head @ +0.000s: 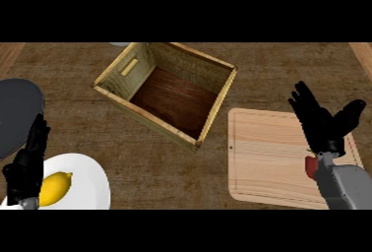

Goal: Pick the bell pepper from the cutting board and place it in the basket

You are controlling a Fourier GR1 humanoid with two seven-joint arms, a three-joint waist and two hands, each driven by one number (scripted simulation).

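Kitchen counter setting: wooden cutting board (291, 157), lemon (56, 188) on white plate (87, 172), woven basket (167, 91), brown countertop (87, 123).

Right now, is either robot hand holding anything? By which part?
Nothing held. Right robot hand is open above the cutting board; left robot hand rests open beside the lemon.
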